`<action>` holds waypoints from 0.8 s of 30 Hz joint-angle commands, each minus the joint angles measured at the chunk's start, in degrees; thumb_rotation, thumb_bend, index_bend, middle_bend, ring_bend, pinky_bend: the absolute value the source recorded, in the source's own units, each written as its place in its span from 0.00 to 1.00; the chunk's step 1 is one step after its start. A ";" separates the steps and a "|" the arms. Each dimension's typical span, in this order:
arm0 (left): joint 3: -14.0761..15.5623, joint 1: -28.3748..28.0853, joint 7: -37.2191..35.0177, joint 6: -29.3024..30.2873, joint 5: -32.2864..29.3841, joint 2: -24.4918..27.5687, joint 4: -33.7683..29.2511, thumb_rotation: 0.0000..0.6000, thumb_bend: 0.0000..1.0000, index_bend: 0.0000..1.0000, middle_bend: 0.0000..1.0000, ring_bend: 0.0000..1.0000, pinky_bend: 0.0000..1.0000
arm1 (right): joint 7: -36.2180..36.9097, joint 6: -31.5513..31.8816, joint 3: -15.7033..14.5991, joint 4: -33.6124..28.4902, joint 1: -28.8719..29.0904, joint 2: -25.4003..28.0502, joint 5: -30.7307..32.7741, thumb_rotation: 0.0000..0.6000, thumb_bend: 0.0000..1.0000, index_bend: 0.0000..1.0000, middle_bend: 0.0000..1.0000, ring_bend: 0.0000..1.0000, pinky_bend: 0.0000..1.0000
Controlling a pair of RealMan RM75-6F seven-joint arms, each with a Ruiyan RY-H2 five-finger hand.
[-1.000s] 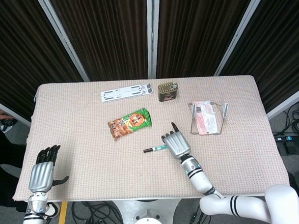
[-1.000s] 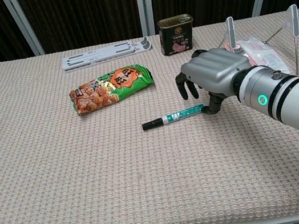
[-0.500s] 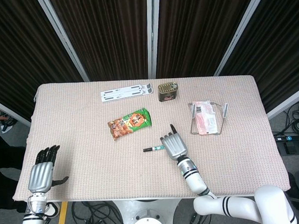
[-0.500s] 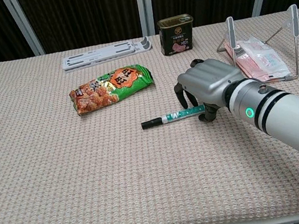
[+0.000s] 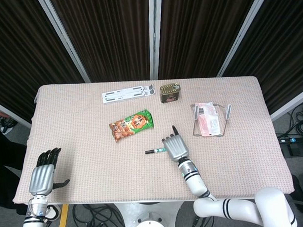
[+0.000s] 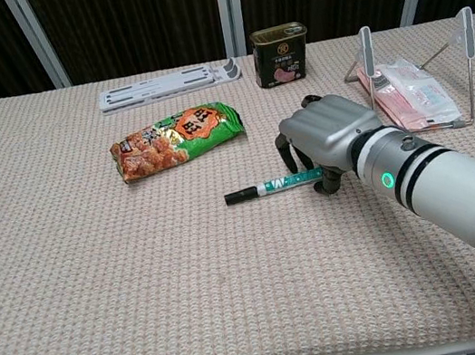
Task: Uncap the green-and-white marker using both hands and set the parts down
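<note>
The green-and-white marker [image 5: 156, 151] [image 6: 273, 186] lies flat on the woven table cover, its black cap end pointing left. My right hand [image 5: 175, 147] [image 6: 330, 135] hovers over its right end. The fingers [image 6: 284, 149] curl down behind the barrel and the thumb [image 6: 327, 184] reaches down in front, so the hand straddles the marker without clearly gripping it. The part of the marker under the palm is hidden. My left hand [image 5: 42, 175] stays at the table's near-left corner, fingers spread and holding nothing; the chest view does not show it.
A green-and-orange snack bag [image 5: 132, 125] [image 6: 176, 138] lies just behind and left of the marker. Further back are a white folding stand [image 5: 128, 94] [image 6: 171, 83] and a dark tin [image 5: 169, 92] [image 6: 281, 55]. At the right, a wire rack [image 5: 209, 119] [image 6: 420, 88] holds pink packets.
My right hand has come down a little toward the marker, settling over its right end. The marker and the left hand have stayed put.
</note>
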 commanded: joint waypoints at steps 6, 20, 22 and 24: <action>0.08 -0.06 -0.03 -0.11 -0.01 0.09 -0.04 1.00 0.00 0.04 0.04 0.00 0.00 | -0.63 0.45 -0.03 0.86 0.40 -0.96 0.29 1.00 0.20 0.53 0.52 0.37 0.02; 0.09 -0.14 -0.77 -0.78 -0.59 -0.08 0.64 1.00 0.00 0.04 0.04 0.00 0.00 | -0.36 1.94 0.01 0.58 0.14 -0.69 -0.26 1.00 0.24 0.64 0.60 0.40 0.02; -0.01 -0.23 -0.90 -0.83 -0.57 -0.06 0.56 1.00 0.00 0.04 0.04 0.00 0.00 | 0.11 2.47 0.06 0.12 -0.12 -0.24 -0.69 1.00 0.24 0.65 0.62 0.41 0.02; -0.29 -0.40 -0.94 -0.88 -0.68 -0.14 0.26 1.00 0.00 0.04 0.04 0.00 0.00 | 0.79 3.26 0.29 -0.70 -0.52 0.47 -1.15 1.00 0.24 0.66 0.62 0.41 0.03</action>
